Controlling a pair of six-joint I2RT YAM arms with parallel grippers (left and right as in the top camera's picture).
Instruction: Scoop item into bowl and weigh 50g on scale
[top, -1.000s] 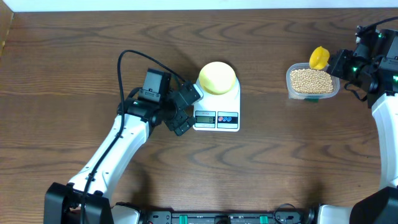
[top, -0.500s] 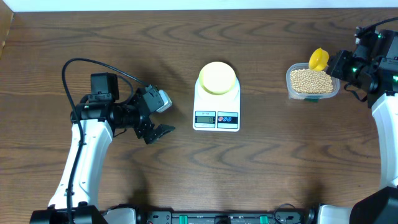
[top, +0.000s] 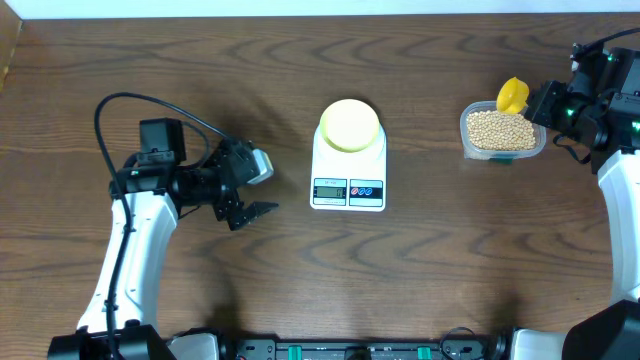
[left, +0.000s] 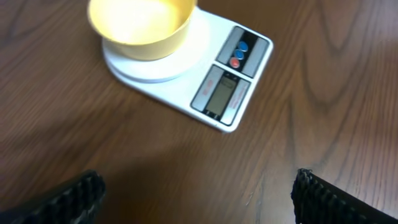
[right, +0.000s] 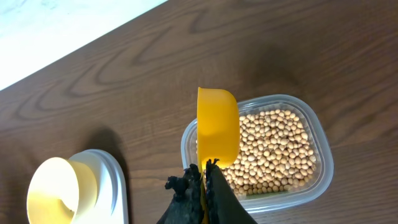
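Note:
The pale yellow-green bowl (top: 350, 124) stands empty on the white scale (top: 348, 180) at the table's middle; both show in the left wrist view, bowl (left: 140, 25) and scale (left: 227, 93). Tan beans (top: 500, 128) fill a clear tub (top: 503, 150) at the right, also in the right wrist view (right: 273, 149). My right gripper (top: 540, 103) is shut on the handle of a bright yellow scoop (top: 513, 94), held over the tub's rim (right: 217, 130). My left gripper (top: 252, 190) is open and empty, left of the scale.
The left arm's black cable (top: 150, 100) loops above the table on the left. A pale wall edge (right: 62, 31) borders the table's far side.
My left arm has drawn back from the scale to the left, then shifted slightly further left. The right gripper and scoop have not moved.

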